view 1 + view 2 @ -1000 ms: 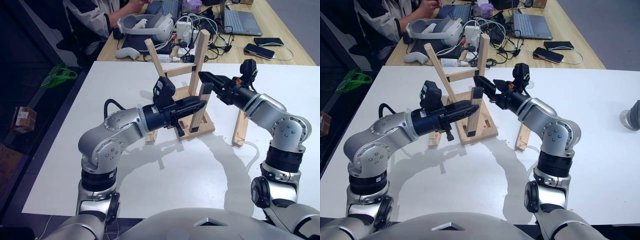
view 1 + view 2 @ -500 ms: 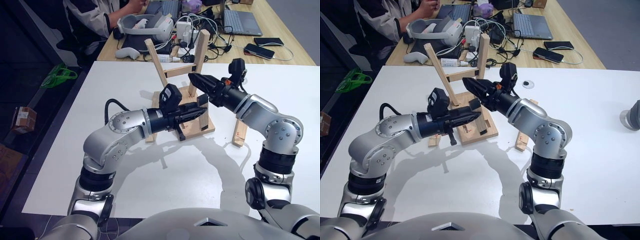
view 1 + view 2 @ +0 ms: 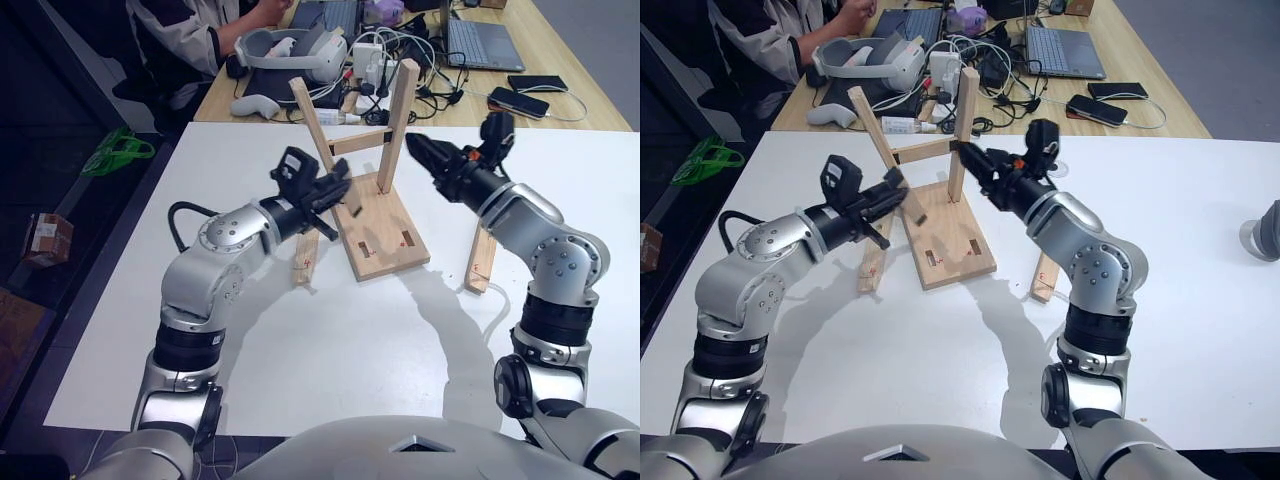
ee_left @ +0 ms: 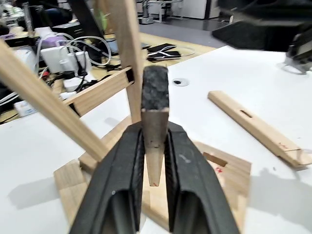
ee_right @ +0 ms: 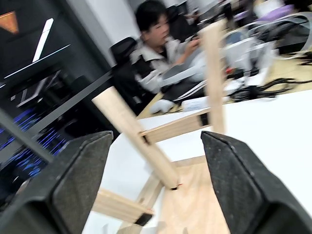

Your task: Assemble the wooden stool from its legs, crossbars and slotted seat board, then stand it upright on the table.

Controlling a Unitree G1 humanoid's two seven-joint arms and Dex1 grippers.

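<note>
The slotted seat board (image 3: 385, 238) lies flat on the white table. Two legs (image 3: 400, 105) stand in its far end, joined by a crossbar (image 3: 358, 141); the left one (image 3: 310, 115) leans. My left gripper (image 3: 338, 188) sits at the board's left side, beside the leaning leg, shut on a short wooden bar (image 4: 155, 112) with a dark end. My right gripper (image 3: 420, 150) hovers open just right of the upright leg, holding nothing. One loose leg (image 3: 304, 256) lies left of the board, and another (image 3: 481, 258) lies to its right.
Behind the table's far edge, a wooden desk (image 3: 560, 100) carries a headset (image 3: 295, 48), cables, laptops and a phone (image 3: 518, 101), with a person seated there. A pale object (image 3: 1268, 230) sits at the right. The table's near half is bare.
The short bar that was held above the seat board is now at its left side; my left gripper has drawn it back to the left. My right gripper has partly closed and barely moved.
</note>
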